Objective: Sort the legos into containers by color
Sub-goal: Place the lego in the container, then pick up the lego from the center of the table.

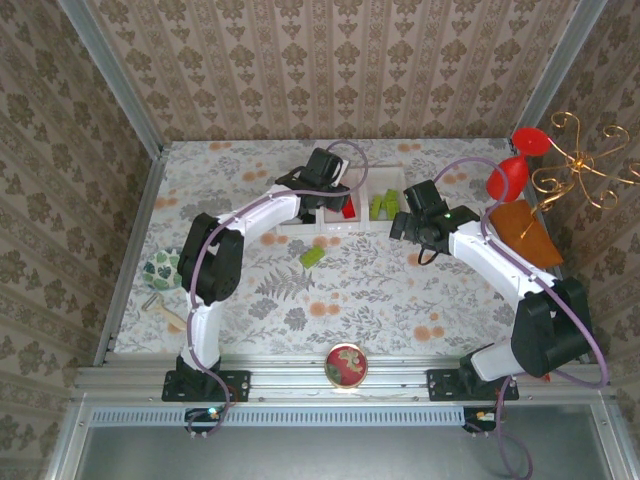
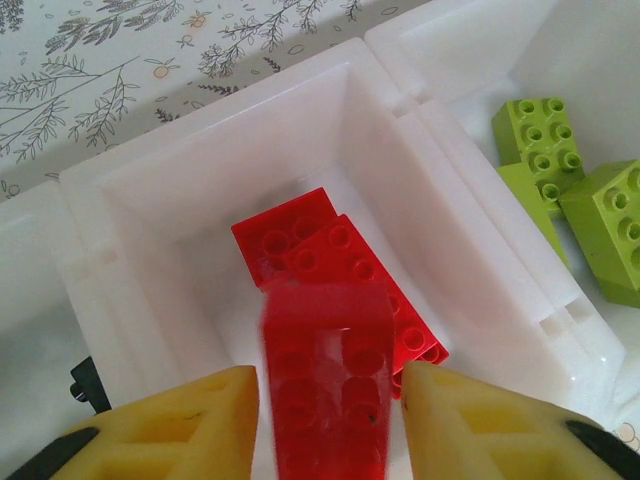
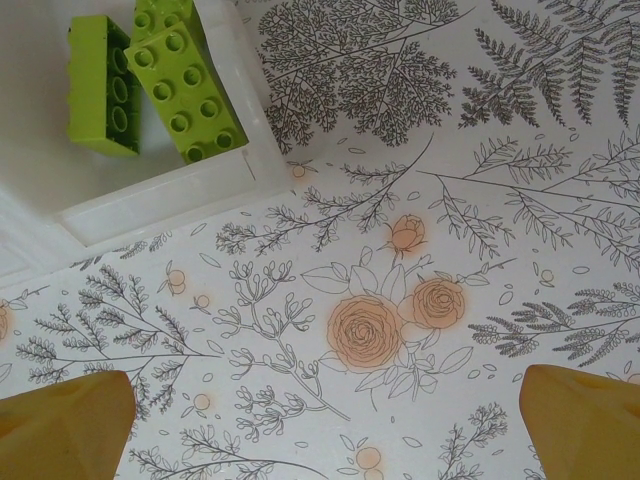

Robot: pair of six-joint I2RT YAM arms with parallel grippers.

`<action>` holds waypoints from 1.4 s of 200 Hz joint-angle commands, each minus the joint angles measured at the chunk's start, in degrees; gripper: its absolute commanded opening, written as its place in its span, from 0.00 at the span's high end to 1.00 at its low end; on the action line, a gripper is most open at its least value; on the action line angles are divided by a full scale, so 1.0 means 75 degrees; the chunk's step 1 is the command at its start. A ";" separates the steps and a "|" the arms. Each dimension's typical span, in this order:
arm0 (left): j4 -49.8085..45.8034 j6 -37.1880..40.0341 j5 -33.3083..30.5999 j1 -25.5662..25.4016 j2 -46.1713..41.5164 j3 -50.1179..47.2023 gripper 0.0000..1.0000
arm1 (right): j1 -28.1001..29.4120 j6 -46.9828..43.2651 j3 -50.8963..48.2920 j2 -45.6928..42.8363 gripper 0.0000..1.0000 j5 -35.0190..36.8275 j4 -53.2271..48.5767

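1. The white tray (image 2: pixel 200 180) holds red bricks in the compartment under the left gripper (image 2: pixel 330 425).
2. The right gripper (image 3: pixel 320 425) gapes empty beside the tray.
3. A blurred red brick (image 2: pixel 325 400) sits between the left fingers; whether it is gripped or released cannot be told.
4. The loose green brick (image 1: pixel 313 256) likely comes next.

Maybe three green legos (image 3: pixel 170 80) in tray (image 3: pixel 160 195).

My worktop (image 1: pixel 390 295) is covered by a pale sheet printed with ferns and orange roses. Toward the far side lies the white three-part tray (image 1: pixel 318 229), and one lime-green brick (image 1: pixel 312 256) lies loose just in front of it. Near the left edge I see a leaf-patterned object (image 1: pixel 160 268) and a pale stick-like item (image 1: pixel 163 309). On the right lies a brown cloth (image 1: pixel 525 233).
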 commanded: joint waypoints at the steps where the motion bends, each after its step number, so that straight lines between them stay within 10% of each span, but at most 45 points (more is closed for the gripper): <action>1: -0.0095 0.0123 -0.0092 -0.0020 -0.0142 0.0164 0.56 | -0.0014 0.0101 0.0002 0.0127 0.00 -0.0015 0.0023; 130: 0.0600 -0.0338 -0.0365 -0.0113 -0.2489 -0.1554 0.40 | 0.0349 0.0124 0.0126 0.0242 0.00 0.0282 -0.0127; 280: 0.1156 -0.1762 -0.1989 0.0775 -0.6905 -0.6468 0.00 | 0.3079 0.0831 0.2069 0.2757 0.00 0.0596 -0.0342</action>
